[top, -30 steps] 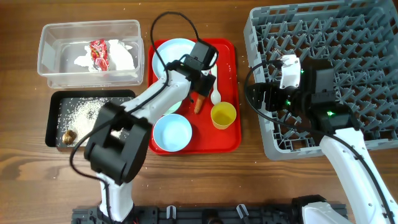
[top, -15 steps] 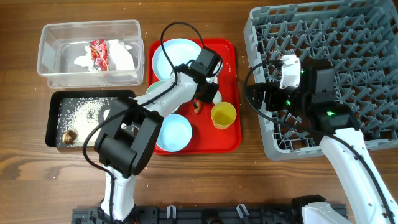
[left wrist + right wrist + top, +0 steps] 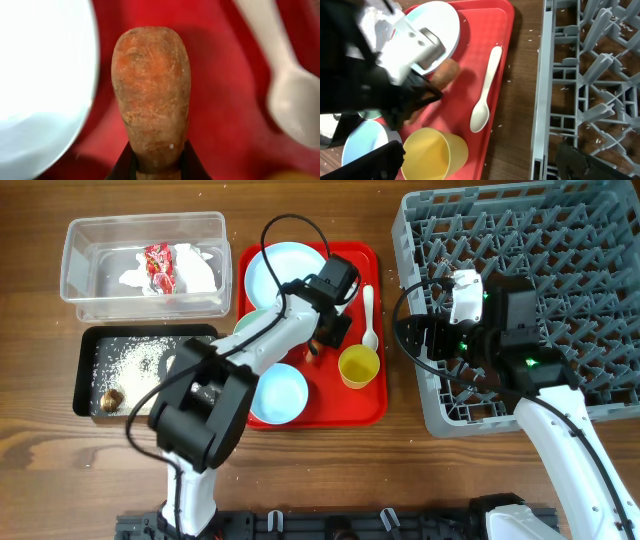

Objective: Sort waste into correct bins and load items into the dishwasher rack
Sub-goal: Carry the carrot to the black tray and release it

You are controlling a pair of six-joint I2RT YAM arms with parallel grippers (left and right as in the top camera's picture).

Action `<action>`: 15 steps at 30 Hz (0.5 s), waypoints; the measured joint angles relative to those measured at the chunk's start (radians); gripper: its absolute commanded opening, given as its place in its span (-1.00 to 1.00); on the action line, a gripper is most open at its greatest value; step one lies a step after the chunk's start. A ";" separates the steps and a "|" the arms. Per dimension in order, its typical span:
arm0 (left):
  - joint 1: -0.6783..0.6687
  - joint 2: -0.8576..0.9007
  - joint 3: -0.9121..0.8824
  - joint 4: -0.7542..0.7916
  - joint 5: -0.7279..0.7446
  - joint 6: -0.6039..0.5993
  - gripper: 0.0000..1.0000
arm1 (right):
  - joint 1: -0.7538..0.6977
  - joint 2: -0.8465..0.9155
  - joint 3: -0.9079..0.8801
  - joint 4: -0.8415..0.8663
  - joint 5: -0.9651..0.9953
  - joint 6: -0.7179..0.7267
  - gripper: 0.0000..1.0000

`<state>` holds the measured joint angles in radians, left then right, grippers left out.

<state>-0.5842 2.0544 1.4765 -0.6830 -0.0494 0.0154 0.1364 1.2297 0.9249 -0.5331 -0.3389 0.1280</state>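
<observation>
At the upper left of the overhead view the clear plastic tub (image 3: 80,240) holds the crumpled white paper napkin (image 3: 195,270) and small red wrapper (image 3: 158,263), and below it the shallow black tray (image 3: 150,331) has the rice and brown food lump (image 3: 113,397). By that split, food scraps belong in the black one. At centre, over the red tray (image 3: 370,405), my left gripper (image 3: 156,167) is clamped around the middle of the orange carrot-like stick (image 3: 151,85), a finger on each side. So I judge the step to be binning the carrot. Next I must lift it cleanly and carry it left to the black tray, clear of the light blue round plate (image 3: 280,265). Right of it lie the white plastic spoon (image 3: 368,315) and small yellow cup (image 3: 360,365), both not yet loaded. My right gripper (image 3: 480,162) hangs with jaws wide apart and empty at the left edge of the dishwasher rack (image 3: 560,240).
</observation>
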 measured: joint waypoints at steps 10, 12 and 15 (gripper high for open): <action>0.239 -0.480 0.082 -0.331 -0.030 -0.234 -0.92 | 0.000 0.000 0.000 -0.001 0.000 0.000 1.00; 0.383 -0.518 0.086 -0.489 -0.081 -0.342 -0.92 | 0.000 0.000 0.000 0.002 0.000 0.000 0.99; 0.567 -0.517 0.060 -0.544 -0.113 -0.468 -0.92 | 0.000 0.000 0.000 0.002 0.000 0.000 0.99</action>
<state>-0.0174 1.5375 1.5368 -1.2274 -0.1619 -0.4526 0.1364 1.2297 0.9249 -0.5308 -0.3393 0.1280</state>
